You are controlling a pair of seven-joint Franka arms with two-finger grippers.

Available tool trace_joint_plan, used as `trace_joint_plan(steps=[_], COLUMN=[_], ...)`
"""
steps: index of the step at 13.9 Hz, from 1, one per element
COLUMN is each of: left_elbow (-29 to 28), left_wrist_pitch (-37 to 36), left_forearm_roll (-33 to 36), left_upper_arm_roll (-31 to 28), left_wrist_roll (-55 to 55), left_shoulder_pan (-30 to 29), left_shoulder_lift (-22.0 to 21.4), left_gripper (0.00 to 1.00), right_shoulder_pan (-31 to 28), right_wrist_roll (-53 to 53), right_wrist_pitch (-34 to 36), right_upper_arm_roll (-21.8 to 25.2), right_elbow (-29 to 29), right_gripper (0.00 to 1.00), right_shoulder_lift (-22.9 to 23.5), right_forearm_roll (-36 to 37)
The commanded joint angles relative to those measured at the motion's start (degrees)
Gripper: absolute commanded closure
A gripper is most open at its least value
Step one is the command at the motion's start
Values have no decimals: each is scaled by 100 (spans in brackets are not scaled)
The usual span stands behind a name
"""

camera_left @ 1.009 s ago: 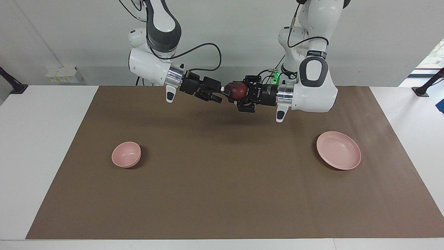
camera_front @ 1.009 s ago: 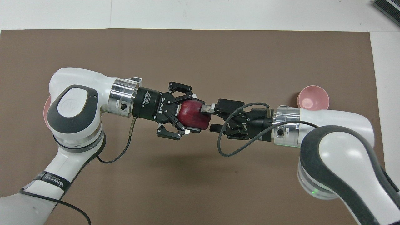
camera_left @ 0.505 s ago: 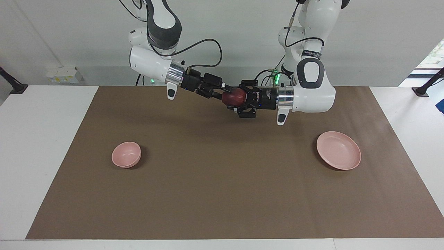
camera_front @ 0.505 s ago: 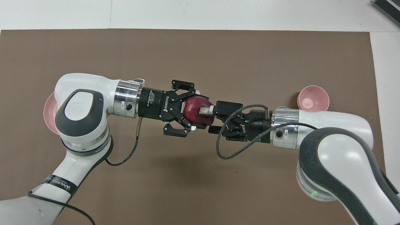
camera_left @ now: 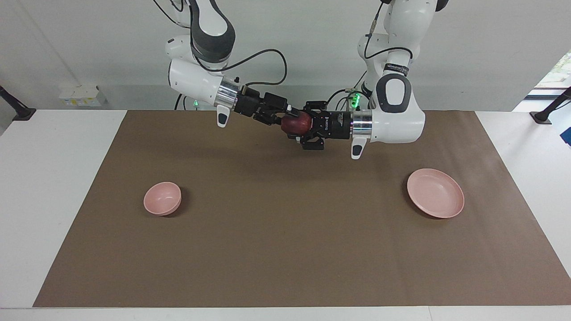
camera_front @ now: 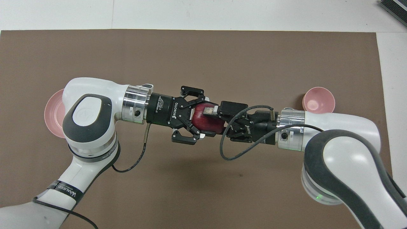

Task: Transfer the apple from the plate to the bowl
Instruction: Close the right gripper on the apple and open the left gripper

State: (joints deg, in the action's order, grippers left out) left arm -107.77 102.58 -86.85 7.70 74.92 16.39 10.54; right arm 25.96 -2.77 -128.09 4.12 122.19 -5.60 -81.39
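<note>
The dark red apple [camera_left: 296, 124] [camera_front: 206, 121] is held in the air over the middle of the brown mat, between both hands. My left gripper [camera_left: 304, 126] [camera_front: 200, 117] is shut on the apple. My right gripper [camera_left: 287, 120] [camera_front: 210, 122] meets it head-on, its fingers open on either side of the apple. The wide pink plate [camera_left: 435, 192] [camera_front: 52, 112] lies bare toward the left arm's end, partly hidden by the left arm in the overhead view. The small deep pink bowl [camera_left: 162, 198] [camera_front: 318, 100] stands bare toward the right arm's end.
The brown mat [camera_left: 285, 249] covers most of the white table. Black cables hang from both wrists near the apple. A dark object [camera_front: 394, 8] lies at the table's corner farthest from the robots, at the right arm's end.
My left gripper has carried the apple toward the right arm's end, pushing it deeper between the right gripper's fingers. The right gripper has barely moved.
</note>
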Motion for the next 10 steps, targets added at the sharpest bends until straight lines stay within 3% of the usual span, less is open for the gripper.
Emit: trace_joint_plan(steps=[1,10], left_elbow=[-218,-200], left_wrist_pitch=[86,130], left_forearm_roll=[-174,-244], left_upper_arm_roll=[-23,-23], left_wrist_roll=[41,-187], left_shoulder_pan=[180,154], left_shoulder_lift=[-271,-263], left_gripper=[100,100], right_shoulder_pan=[41,120], right_wrist_roll=[189,31], right_wrist_pitch=[-251,-59], right_upper_arm_roll=[-8,-51], right_elbow=[7,86], right_gripper=[0,0], right_shoulder_lift=[33,-55], right_forearm_roll=[-79,-79])
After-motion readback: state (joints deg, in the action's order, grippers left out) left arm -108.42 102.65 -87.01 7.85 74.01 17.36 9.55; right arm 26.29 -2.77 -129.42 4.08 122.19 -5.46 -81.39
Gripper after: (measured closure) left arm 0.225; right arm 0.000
